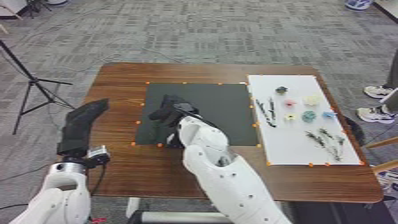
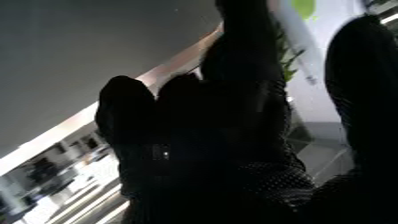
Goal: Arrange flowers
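Note:
In the head view my left hand [image 1: 82, 122] is at the table's left side, its fingers bent. My right hand [image 1: 169, 111] is over the left part of the dark mat [image 1: 218, 95]. In the right wrist view my right hand [image 2: 213, 130] has its thumb apart from the fingers, with leafy green [image 2: 287, 60] visible beyond the gap. On the white mat [image 1: 289, 152] lie a dark flower [image 1: 282, 90], pink flower [image 1: 290, 103], cream flower [image 1: 312, 100], yellow flower [image 1: 290, 117], teal flower [image 1: 308, 116] and blue flower [image 1: 329, 114], plus dark stems [image 1: 267, 111] and green sprigs [image 1: 326, 142].
Orange markers line both mats on the brown table [image 1: 120, 175]. A black tripod [image 1: 34, 80] stands on the floor at the left. Chair parts [image 1: 384, 143] are near the table's right edge.

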